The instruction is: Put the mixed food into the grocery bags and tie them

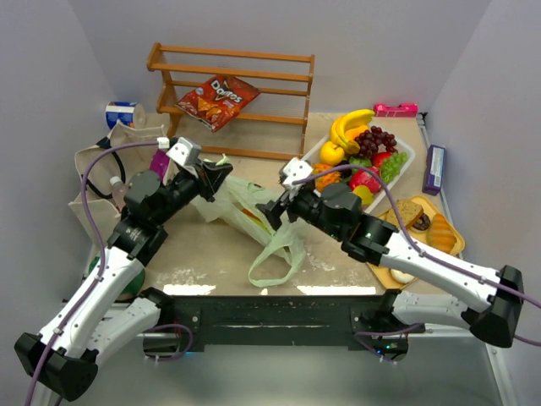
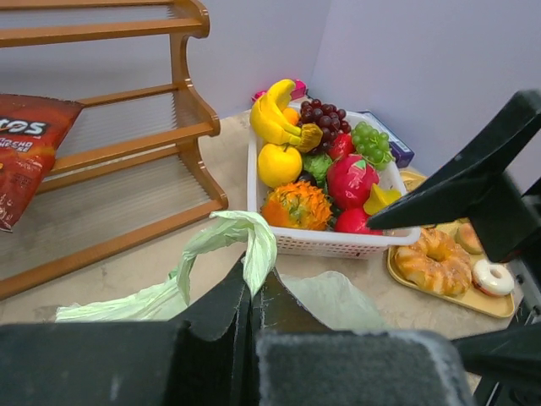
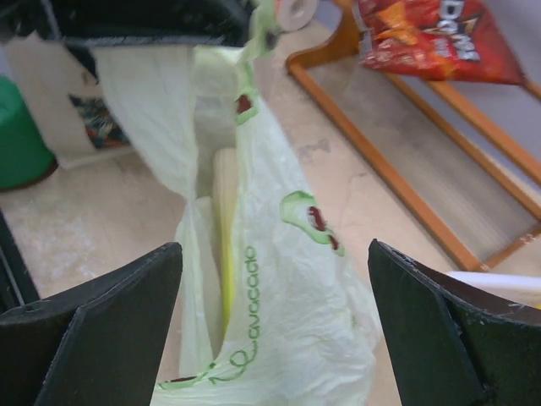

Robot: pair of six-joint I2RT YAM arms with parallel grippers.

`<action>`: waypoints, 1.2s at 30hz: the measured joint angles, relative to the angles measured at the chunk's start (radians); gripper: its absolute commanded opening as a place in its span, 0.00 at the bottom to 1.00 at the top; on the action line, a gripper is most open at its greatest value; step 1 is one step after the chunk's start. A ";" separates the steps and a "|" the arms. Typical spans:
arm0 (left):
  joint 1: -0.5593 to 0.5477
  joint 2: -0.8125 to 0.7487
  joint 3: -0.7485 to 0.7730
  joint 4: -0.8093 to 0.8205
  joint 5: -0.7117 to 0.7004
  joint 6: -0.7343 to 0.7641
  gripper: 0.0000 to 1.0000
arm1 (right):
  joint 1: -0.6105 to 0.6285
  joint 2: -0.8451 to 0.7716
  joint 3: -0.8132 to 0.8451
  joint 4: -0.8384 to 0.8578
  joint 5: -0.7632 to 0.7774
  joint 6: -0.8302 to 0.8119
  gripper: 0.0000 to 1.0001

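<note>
Green plastic bag (image 1: 241, 203) lies mid-frame; left gripper (image 1: 218, 175) clamps one handle (image 2: 245, 241), right gripper (image 3: 275, 279) gapes. Probably filling: next, fetch more food from the basket.

We count two bags: one pale green plastic bag (image 1: 245, 207) and one beige tote (image 1: 93, 169). Two grippers: left gripper (image 1: 218, 173), right gripper (image 3: 275, 245). One wooden rack (image 1: 237, 93). One red chip packet (image 1: 217, 100). One white basket (image 2: 313, 243); inside we get one banana bunch (image 2: 275, 114), one purple grape bunch (image 2: 323, 114) and one green grape bunch (image 2: 372, 142), rest of the fruit too packed to count. One yellow tray (image 2: 448, 300) with at least three pastries (image 2: 435, 254). One purple box (image 1: 434, 167). One pink item (image 1: 396, 109). One blue-and-white tub (image 1: 122, 112).
</note>
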 measured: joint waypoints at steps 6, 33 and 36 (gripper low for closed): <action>0.000 0.009 0.000 -0.001 -0.010 0.001 0.00 | -0.320 -0.037 0.058 -0.128 0.044 0.221 0.99; 0.000 -0.008 -0.013 0.006 0.026 0.007 0.00 | -0.801 0.325 0.144 -0.636 0.254 0.754 0.98; 0.000 -0.008 -0.014 0.008 0.032 0.007 0.00 | -0.801 0.326 0.143 -0.600 0.230 0.756 0.95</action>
